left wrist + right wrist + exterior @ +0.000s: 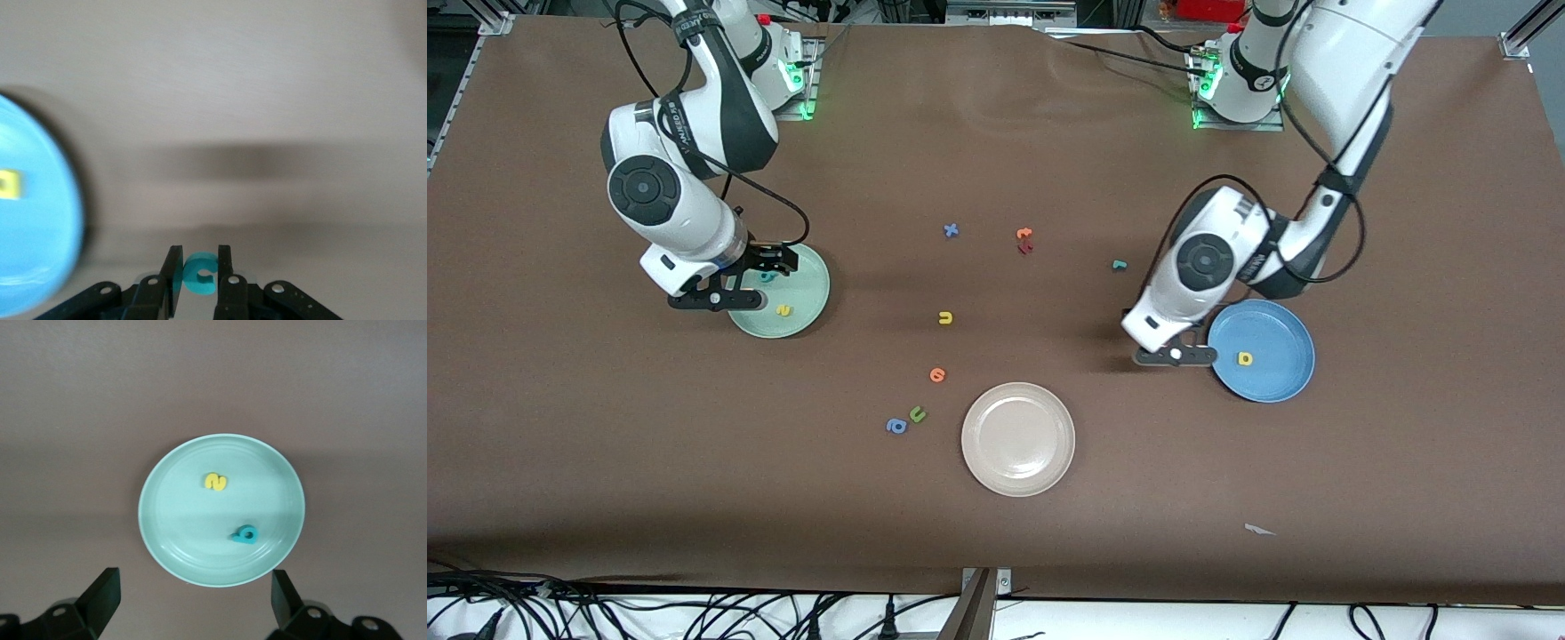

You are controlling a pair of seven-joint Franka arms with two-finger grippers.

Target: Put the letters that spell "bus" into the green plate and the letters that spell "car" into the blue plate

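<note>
Over green plate (805,307), at right arm's end of table: right gripper (192,597), jaws spread wide, nothing held. In that plate already: yellow "s" (783,310) and teal "b" (245,535). So "bus" lacks only yellow "u" (945,317), lying on bare cloth mid-table, well apart from both plates. Also mid-table, not wanted: cream plate (1018,438), green "u" (917,413), blue "a" (895,426). Toward left arm's end: teal "r" (1119,265) on cloth, not yet fetched. Then left gripper (199,260), clamped on teal "c" (198,275), over cloth just beside blue plate (1272,382), which holds yellow "a" (1245,358). Step in hand, prob.: carrying "c" to blue plate. Next: shift over plate, lower, let go; w/ right arm, go for yellow "u", not the green one.
</note>
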